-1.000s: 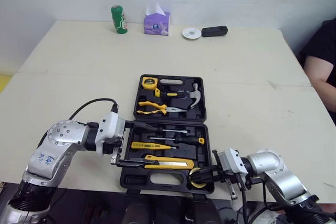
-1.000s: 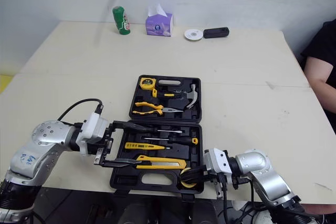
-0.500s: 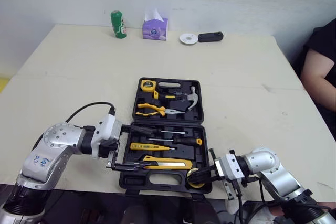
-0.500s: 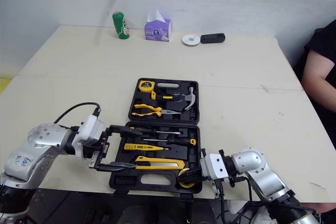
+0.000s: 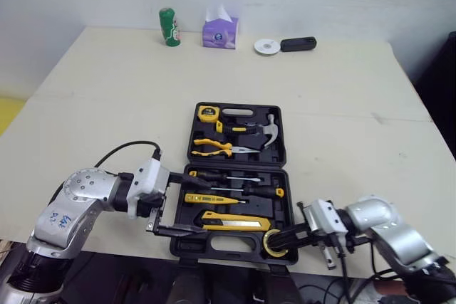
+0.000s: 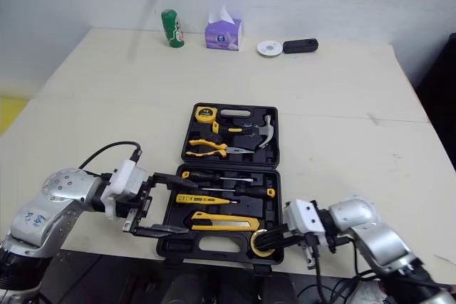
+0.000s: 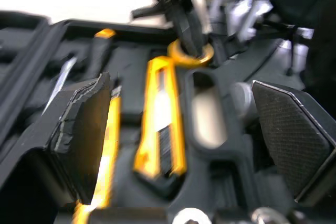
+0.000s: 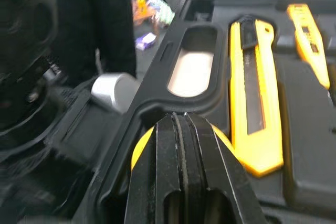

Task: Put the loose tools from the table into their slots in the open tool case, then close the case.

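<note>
Head views: the open case lies on the counter near its front edge, lid half farther away, and tools sit in the slots of both halves. The left claw is spread wide at the left side of the near half, one finger over the rim, the other along the front left corner. The right claw is shut over a yellow ring at the case's front right corner.

Left wrist view: both pads stand far apart. Between them lies the yellow knife in its slot, and beyond it is the ring under the right claw.

Right wrist view: the fingers are pressed together over the ring, beside the case's handle opening. The knife lies just past it.
</note>
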Controlling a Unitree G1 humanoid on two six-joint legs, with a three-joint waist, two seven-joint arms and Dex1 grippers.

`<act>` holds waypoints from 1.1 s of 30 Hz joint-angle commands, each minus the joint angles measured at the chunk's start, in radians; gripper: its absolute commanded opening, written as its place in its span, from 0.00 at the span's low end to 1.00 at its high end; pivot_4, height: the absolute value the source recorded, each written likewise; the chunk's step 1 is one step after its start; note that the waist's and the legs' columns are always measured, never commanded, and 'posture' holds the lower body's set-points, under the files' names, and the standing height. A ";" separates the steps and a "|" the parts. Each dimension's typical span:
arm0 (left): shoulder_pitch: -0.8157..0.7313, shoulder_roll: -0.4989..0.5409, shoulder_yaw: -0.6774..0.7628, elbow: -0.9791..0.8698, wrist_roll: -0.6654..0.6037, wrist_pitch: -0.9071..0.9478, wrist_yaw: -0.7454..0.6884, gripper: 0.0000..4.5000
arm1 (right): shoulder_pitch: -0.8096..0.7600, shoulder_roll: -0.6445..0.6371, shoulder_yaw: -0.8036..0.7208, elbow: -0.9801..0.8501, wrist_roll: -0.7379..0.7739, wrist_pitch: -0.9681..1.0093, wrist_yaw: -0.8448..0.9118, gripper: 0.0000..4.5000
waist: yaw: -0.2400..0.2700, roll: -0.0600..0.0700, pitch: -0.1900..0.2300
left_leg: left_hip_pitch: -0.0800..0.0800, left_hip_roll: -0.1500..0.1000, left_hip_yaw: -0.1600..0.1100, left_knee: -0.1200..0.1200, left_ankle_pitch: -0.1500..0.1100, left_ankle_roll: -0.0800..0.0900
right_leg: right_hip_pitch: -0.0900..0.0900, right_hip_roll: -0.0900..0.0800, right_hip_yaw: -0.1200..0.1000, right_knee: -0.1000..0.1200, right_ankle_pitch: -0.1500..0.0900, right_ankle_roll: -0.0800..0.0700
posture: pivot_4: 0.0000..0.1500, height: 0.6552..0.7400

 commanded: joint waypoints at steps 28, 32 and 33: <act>-0.007 -0.111 0.135 0.378 0.262 -0.137 0.380 0.01 | -0.310 0.147 -0.133 0.494 -0.312 -0.112 -0.272 0.00 | -0.028 -0.003 0.004 | -0.012 0.000 0.002 0.005 0.006 0.001 | -0.011 0.001 -0.001 0.007 0.001 0.003 | 1.00 1.00; -0.059 -0.150 0.076 0.436 0.300 -0.160 0.385 0.01 | -0.339 0.178 -0.115 0.479 -0.319 -0.107 -0.274 0.00 | -0.042 -0.003 0.004 | -0.011 0.000 0.002 0.004 0.006 0.000 | -0.012 0.002 -0.001 0.008 0.001 0.002 | 1.00 1.00; -0.067 -0.159 0.063 0.438 0.301 -0.152 0.381 0.01 | -0.346 0.186 -0.113 0.481 -0.320 -0.108 -0.277 0.00 | -0.043 -0.003 0.004 | -0.011 0.000 0.002 0.004 0.007 0.000 | -0.012 0.002 -0.001 0.008 0.001 0.002 | 1.00 1.00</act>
